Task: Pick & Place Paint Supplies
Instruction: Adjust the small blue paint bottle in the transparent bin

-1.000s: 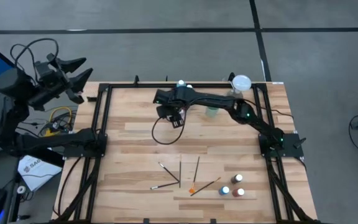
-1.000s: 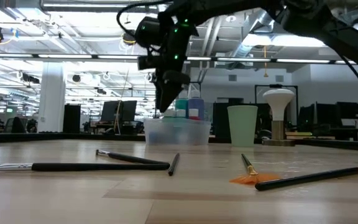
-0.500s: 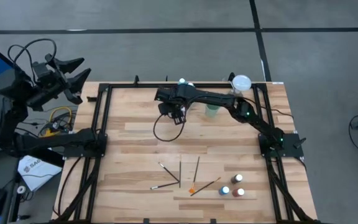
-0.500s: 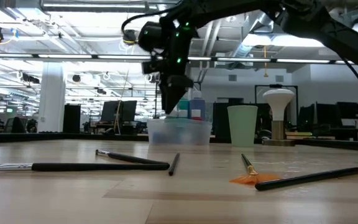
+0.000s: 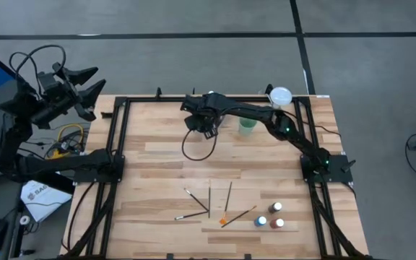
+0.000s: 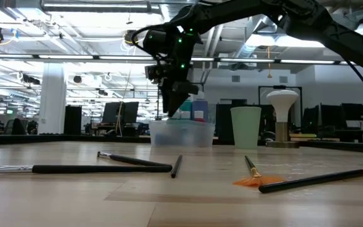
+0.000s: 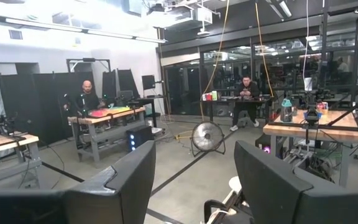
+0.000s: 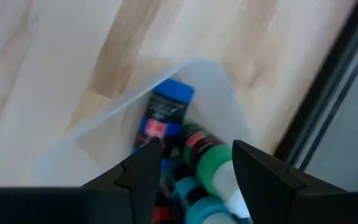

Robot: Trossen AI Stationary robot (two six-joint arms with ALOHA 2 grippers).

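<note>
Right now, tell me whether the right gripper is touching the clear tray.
Cannot tell. In the right wrist view the right gripper hangs jaws-apart over the clear tray of paint bottles, but neither contact nor gap shows plainly.

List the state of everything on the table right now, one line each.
Right pincer: open, over the clear tray.
Left pincer: open, raised off the table's left edge.
Clear tray: upright, holding bottles.
Green cup: upright.
Brushes: lying flat, scattered.
Three bottles: standing, capped.

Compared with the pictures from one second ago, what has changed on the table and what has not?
The right gripper moved toward the table's far edge, over the clear tray of paint bottles; whether it holds anything cannot be seen. The left gripper, brushes, near bottles and green cup stayed put.
</note>
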